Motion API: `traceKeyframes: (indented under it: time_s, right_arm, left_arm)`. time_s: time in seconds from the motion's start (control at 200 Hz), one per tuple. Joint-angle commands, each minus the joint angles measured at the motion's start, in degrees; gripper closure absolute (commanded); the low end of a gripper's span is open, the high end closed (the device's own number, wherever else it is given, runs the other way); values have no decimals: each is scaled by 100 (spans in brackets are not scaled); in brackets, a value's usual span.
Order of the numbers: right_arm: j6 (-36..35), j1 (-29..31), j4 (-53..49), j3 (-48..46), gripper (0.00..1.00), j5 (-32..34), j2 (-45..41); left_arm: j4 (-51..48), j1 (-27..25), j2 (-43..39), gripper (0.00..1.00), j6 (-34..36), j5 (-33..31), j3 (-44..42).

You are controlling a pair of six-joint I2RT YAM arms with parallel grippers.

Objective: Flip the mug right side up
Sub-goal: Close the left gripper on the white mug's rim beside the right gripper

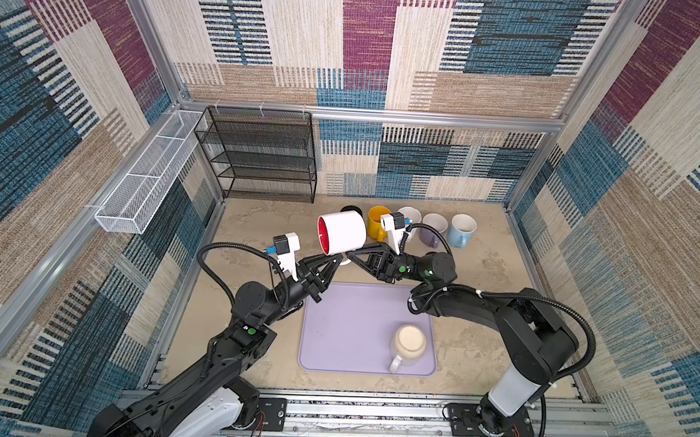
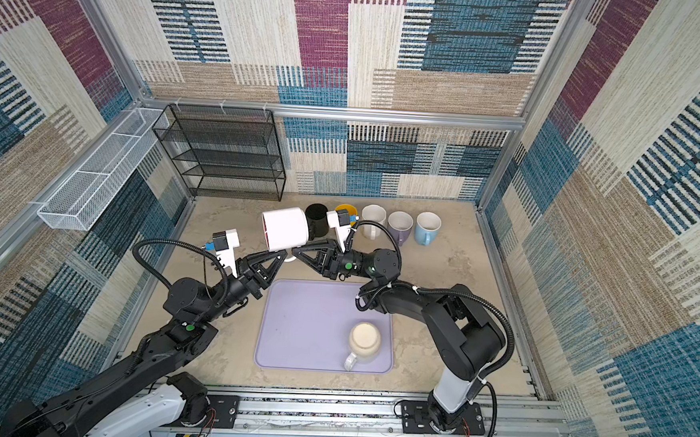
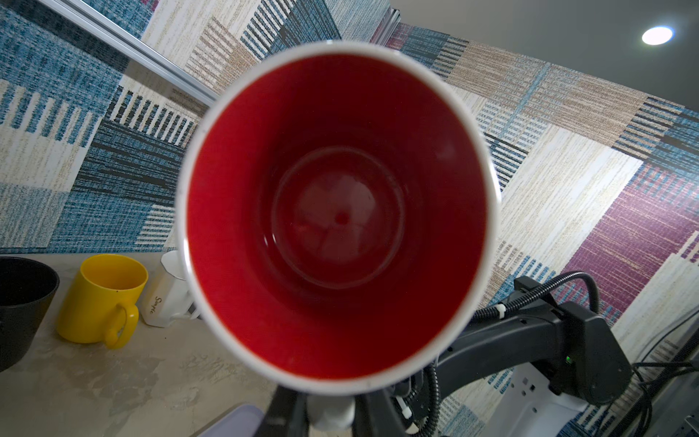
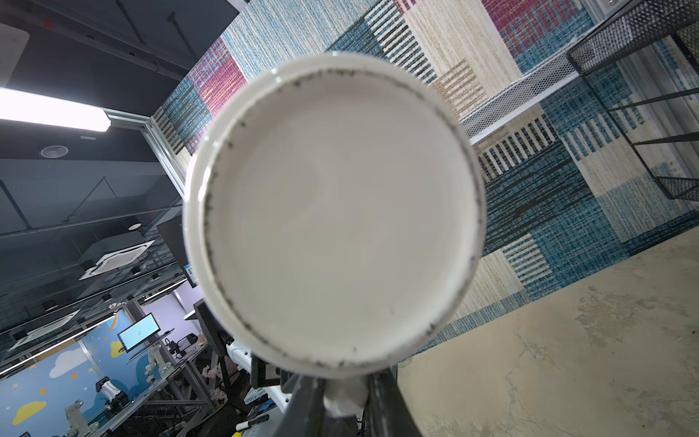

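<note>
Above the far edge of the lilac mat (image 1: 345, 331), mid-bench, the white mug (image 1: 341, 235) with a red inside is held in the air on its side. Mouth faces the left arm, base faces the right arm. Its handle (image 1: 345, 262) points down. The left gripper (image 1: 337, 264) and right gripper (image 1: 352, 256) are both clamped on that handle from opposite sides. In both wrist views, fingers (image 3: 283, 412) (image 4: 302, 408) sit tight either side of it.

Risks, my read:
- The body rides above the pinch and is top-heavy, so a weak grip could let it pivot round the handle.
- Two grippers share one small handle. Letting go in the wrong order, or pulling apart, could twist it loose and drop it onto the bench (image 1: 482, 269) or the mat.
- Swinging it upright toward the far edge could clip the yellow mug (image 1: 376, 221) or the black mug (image 2: 319, 222) just behind.
- The cream mug (image 1: 409, 342) at the mat's near right corner is well apart.

Bench is beige, mottled and flat. A row of mugs stands along the far edge, with a black mesh rack (image 1: 260, 156) at the far left corner. A white mesh basket (image 1: 142, 190) hangs on the left wall. Walls are patchwork woven panels on an aluminium frame (image 1: 371, 113).
</note>
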Motion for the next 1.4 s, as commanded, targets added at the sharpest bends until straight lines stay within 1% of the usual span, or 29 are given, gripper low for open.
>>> traceKeyframes:
  time_s: [0.0,0.095,0.2,0.24,0.286,0.406,0.616,0.932,1.092,1.247,1.398]
  right_arm:
    - [-67,23,345,52,99,-218,-26]
    - [-50,23,349,53,84,-221,-9]
    - [-36,21,350,61,75,-193,0]
    - [-38,18,342,66,70,-183,-8]
    - [-37,22,326,70,66,-177,-9]
    - [-45,3,316,55,63,-160,-31]
    - [-45,-71,314,-3,61,-70,-78]
    - [-99,-118,218,-33,65,-48,-148]
    - [-167,-152,120,-110,65,-6,-209]
    - [-168,-188,100,-145,68,12,-228]
    - [-203,-236,35,-254,67,18,-269]
  left_arm:
    - [481,-6,-62,100,57,23,64]
    - [471,-11,-42,100,53,69,80]
    - [496,-4,34,100,38,180,133]
    - [530,1,49,100,35,215,133]
    - [561,-3,52,100,24,230,125]
    - [587,-7,20,100,39,247,109]
    - [457,-5,-83,100,113,220,96]
    - [147,-10,-3,100,162,229,204]
    - [99,-4,-31,100,174,176,200]
    - [52,-14,-14,100,176,229,231]
    - [-69,-4,-68,100,190,108,239]
